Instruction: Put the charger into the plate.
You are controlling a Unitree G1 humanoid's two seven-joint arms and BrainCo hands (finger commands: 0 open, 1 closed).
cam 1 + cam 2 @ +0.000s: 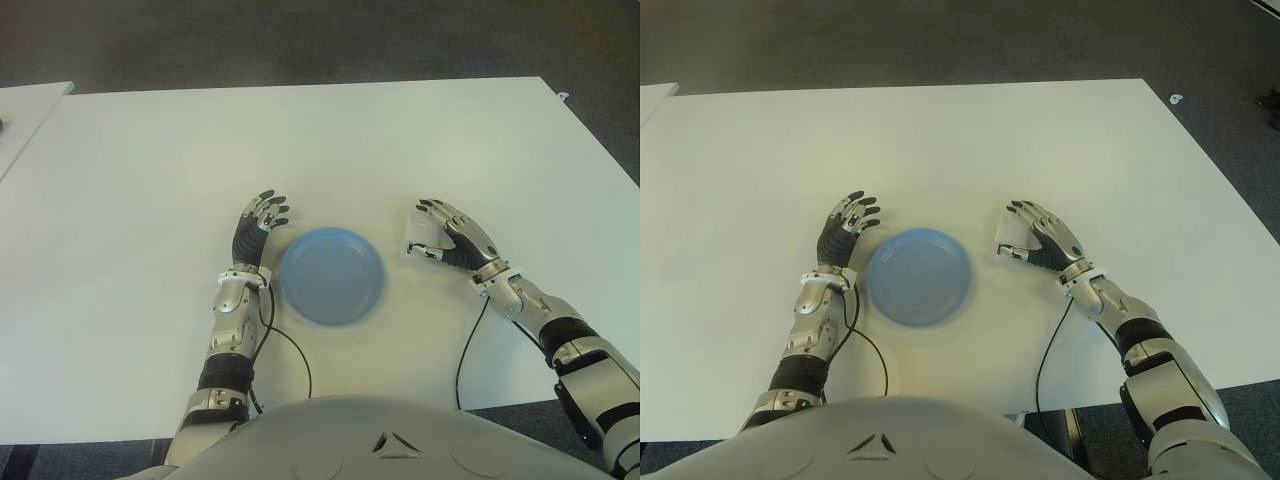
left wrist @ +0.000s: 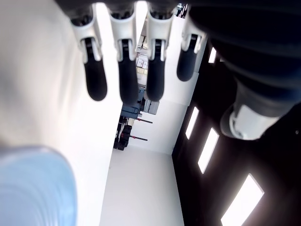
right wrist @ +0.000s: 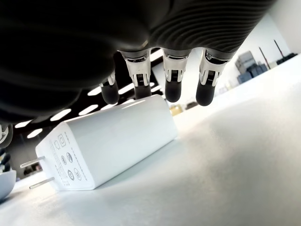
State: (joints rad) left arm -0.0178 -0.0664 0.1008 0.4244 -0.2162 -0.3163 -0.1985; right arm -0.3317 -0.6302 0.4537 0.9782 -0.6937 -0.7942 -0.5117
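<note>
Charger (image 3: pixel 110 141) lies flat on the bench (image 1: pixel 300 150) right under the right hand (image 1: pixel 452 238), fingers (image 3: pixel 172 89) open above it, prongs toward the plate (image 1: pixel 332 275). Left hand (image 1: pixel 258 225) open, idle left of the plate.

Silver-grey arms, black-fingered left hand (image 1: pixel 258 225)

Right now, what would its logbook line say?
right hand: over charger, ungrasped | charger: on table | plate: empty | left hand: beside plate

Plate (image 1: pixel 331 276): plain light blue, no pattern. Charger (image 3: pixel 113 141): white w/ small grey print on plug end, silver prongs. Counter (image 1: pixel 300 150): plain white. Both hands, left hand (image 1: pixel 258 226) & right hand (image 1: pixel 452 235): black fingers, silver/white joints. Floor (image 1: pixel 300 40): dark grey.
</note>
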